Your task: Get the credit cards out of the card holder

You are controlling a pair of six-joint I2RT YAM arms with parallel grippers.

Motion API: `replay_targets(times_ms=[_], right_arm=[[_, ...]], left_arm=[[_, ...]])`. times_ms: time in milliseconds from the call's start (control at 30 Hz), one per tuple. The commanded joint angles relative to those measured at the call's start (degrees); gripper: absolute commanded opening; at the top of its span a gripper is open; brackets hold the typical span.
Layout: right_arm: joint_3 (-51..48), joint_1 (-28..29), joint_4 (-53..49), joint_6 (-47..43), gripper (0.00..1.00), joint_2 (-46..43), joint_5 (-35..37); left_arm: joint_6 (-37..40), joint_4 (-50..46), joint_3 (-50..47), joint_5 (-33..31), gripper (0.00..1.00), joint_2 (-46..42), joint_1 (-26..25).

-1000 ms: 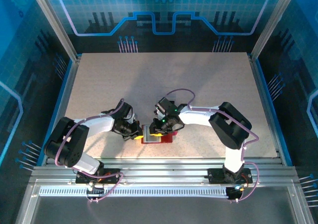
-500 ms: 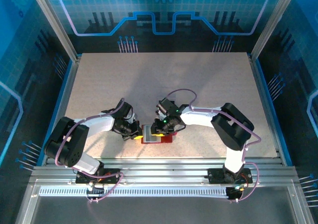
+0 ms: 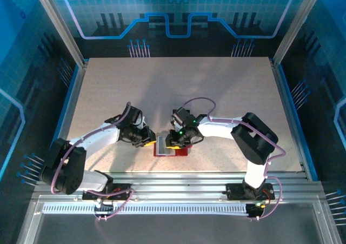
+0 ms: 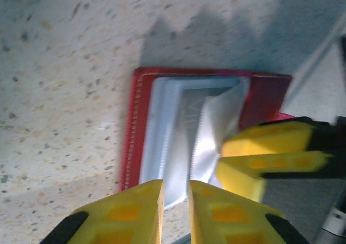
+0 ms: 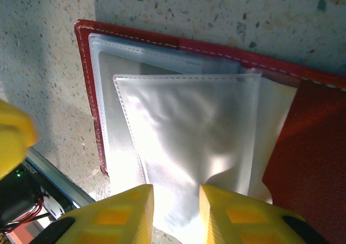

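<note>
Top external: dark-red folding card holder [image 3: 183,151] seen laid open between left gripper [image 3: 147,142] and right gripper [image 3: 172,143].
Left wrist: fingers narrowly parted, nothing clamped; holder just ahead.
Right wrist: pale clear pocket sleeve [image 5: 189,125] straddled by fingertips; clamping cannot be told.

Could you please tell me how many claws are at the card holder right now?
2. The left claw is at the card holder's left edge as the top view shows it; the right claw is over its pale inner pockets, just to the right.
</note>
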Motion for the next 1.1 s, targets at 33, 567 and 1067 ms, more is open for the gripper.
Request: replay_targets(times_ms=[33, 567, 1067], right_arm=[[-1.2, -0.4, -0.1, 0.6, 0.29, -1.2, 0.3], [-2.2, -0.5, 0.8, 1.7, 0.28, -2.7, 0.8], [-6.2, -0.8, 5.2, 4.0, 0.28, -4.5, 0.9]], left_arm=[[-5.3, 4.0, -0.2, 5.5, 0.25, -0.8, -0.5], [-12.1, 15.1, -3.9, 8.9, 0.33, 5.1, -2.3], [-11.7, 14.5, -3.7, 7.2, 0.32, 7.8, -3.4]])
